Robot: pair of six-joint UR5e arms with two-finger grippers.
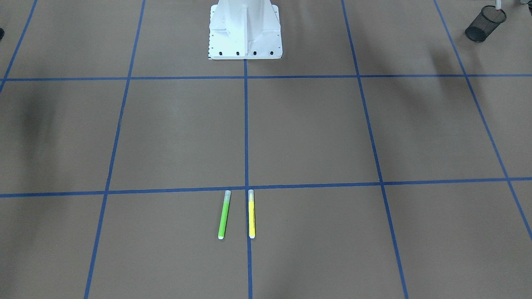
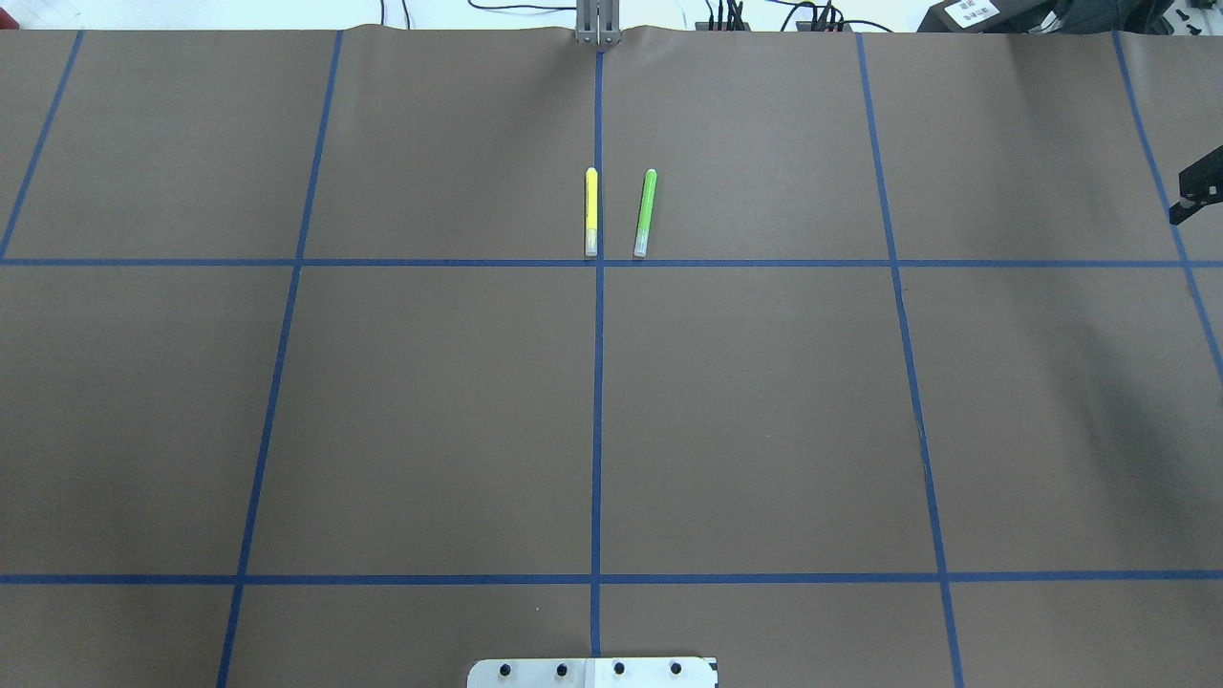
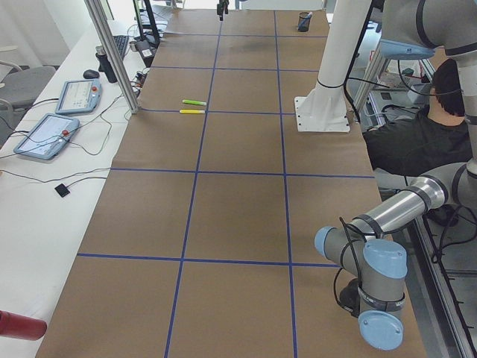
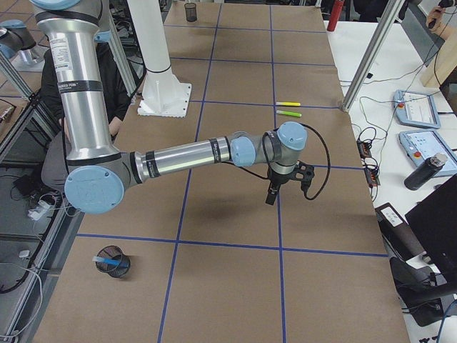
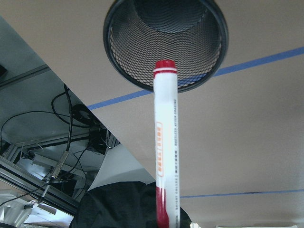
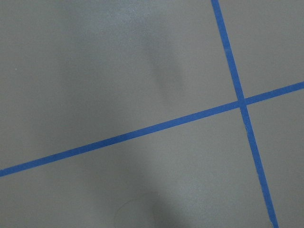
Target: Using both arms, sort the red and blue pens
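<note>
red pen (image 5: 163,142): hanging lengthwise, red end pointing down into the mesh cup (image 5: 166,42) mouth
left gripper: clamping the pen, fingers out of frame
right gripper (image 4: 271,196): hovering well apart; open

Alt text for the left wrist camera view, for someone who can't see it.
A white-barrelled red pen runs up mid-frame, its red end before the open mouth of a black mesh pen cup on the brown table with blue tape lines. Cables and metal framing show lower left.
</note>
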